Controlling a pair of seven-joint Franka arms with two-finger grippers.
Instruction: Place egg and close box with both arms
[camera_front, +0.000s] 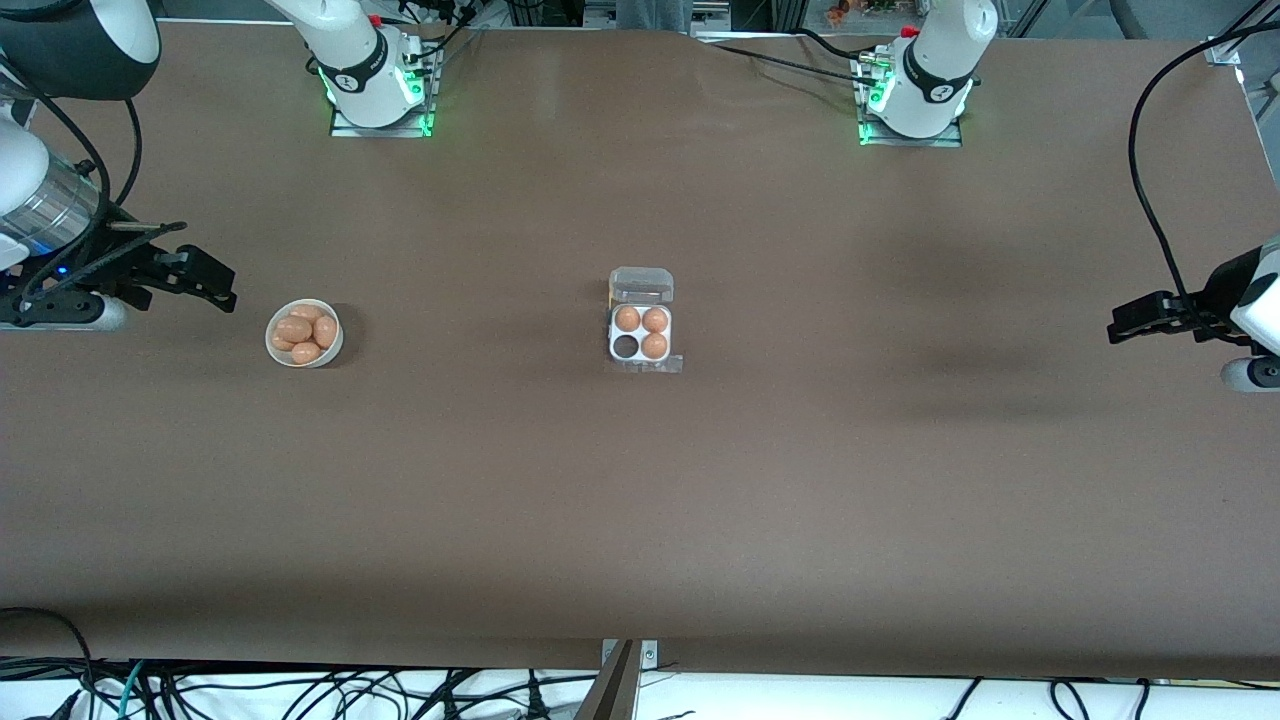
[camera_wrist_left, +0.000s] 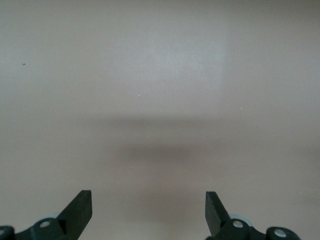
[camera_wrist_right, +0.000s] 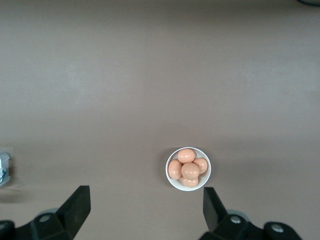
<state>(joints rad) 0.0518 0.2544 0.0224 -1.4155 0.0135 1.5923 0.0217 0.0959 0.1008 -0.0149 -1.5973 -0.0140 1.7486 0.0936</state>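
Note:
The box (camera_front: 641, 334) stands mid-table: a white four-cell tray with its clear lid (camera_front: 641, 286) open, lying flat toward the robots' bases. Three cells hold brown eggs (camera_front: 655, 320); one cell (camera_front: 626, 346) is empty. A round white bowl (camera_front: 304, 332) with several brown eggs (camera_wrist_right: 189, 169) stands toward the right arm's end. My right gripper (camera_front: 210, 285) is open and empty, up in the air beside the bowl at the table's end; its wrist view shows the bowl (camera_wrist_right: 188, 186) below. My left gripper (camera_front: 1130, 325) is open and empty over bare table at the left arm's end.
The brown table (camera_front: 640, 500) carries only the box and the bowl. The arm bases (camera_front: 378, 80) stand along the edge farthest from the front camera. Cables hang off the near edge. A sliver of the box shows at the right wrist view's edge (camera_wrist_right: 3, 167).

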